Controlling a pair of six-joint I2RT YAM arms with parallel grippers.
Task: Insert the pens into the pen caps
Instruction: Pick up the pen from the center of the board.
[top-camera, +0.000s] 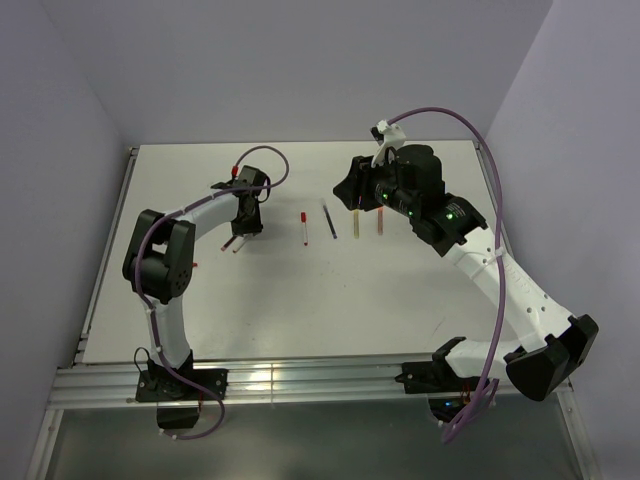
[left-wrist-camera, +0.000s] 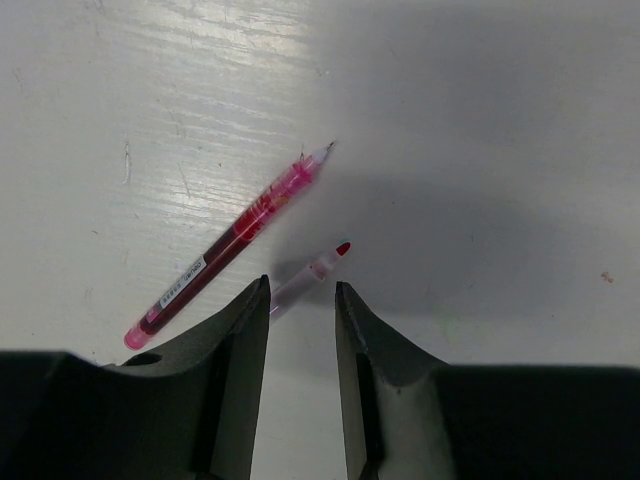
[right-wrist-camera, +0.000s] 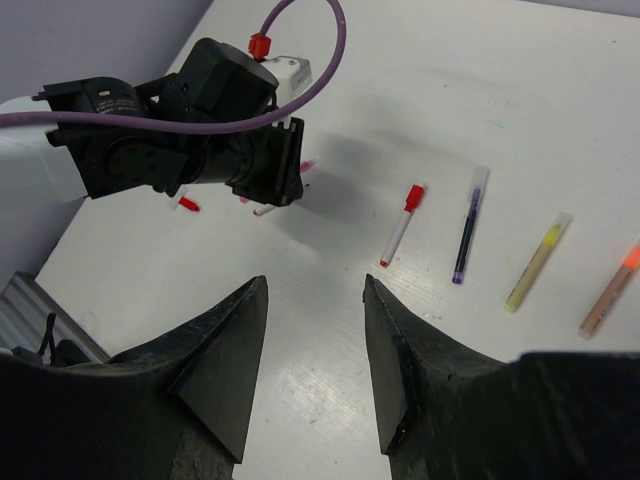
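On the white, scuffed tabletop (top-camera: 300, 300), boxed by pale lavender walls (top-camera: 300, 60) on three sides, you see four slim pens lying in a row between the arms: a white pen with a red cap (right-wrist-camera: 402, 225), a dark purple pen (right-wrist-camera: 468, 225), a yellow pen (right-wrist-camera: 537, 262) and an orange pen (right-wrist-camera: 610, 290). Your left gripper (left-wrist-camera: 300, 290) hangs low, jaws partly apart and clamping nothing; the tail of a white red-tipped pen (left-wrist-camera: 312, 270) lies in the gap, a dark red translucent pen (left-wrist-camera: 230, 245) lies just beside it, and a tiny red cap (right-wrist-camera: 187, 204) rests nearby. Your right gripper (right-wrist-camera: 312, 290) hovers well above the table, jaws likewise apart and holding nothing.
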